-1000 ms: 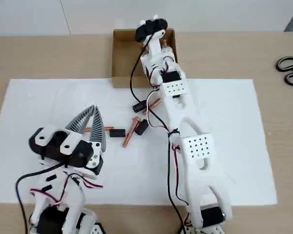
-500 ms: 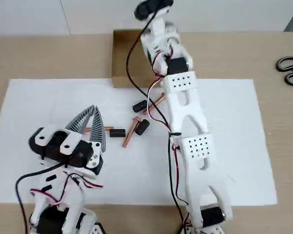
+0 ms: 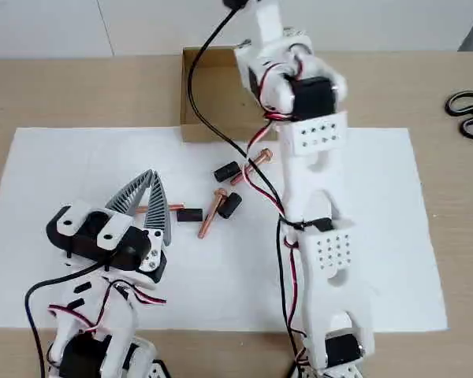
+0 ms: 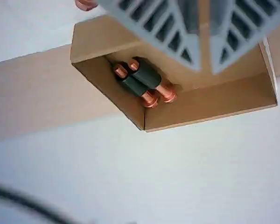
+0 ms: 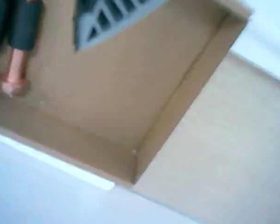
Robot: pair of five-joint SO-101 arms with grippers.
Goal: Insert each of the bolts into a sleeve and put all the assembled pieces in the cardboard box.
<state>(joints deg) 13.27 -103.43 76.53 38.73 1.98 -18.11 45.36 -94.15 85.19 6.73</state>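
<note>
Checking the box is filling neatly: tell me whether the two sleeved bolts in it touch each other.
Touching. The left wrist view shows one sleeved bolt lying against the other sleeved bolt, no gap between their sleeves.

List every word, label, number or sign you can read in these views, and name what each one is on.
None: no readable text in any view.
The cardboard box, the white sheet, the bolts, the sleeves, the arms and the scissors carry no legible print.
</note>
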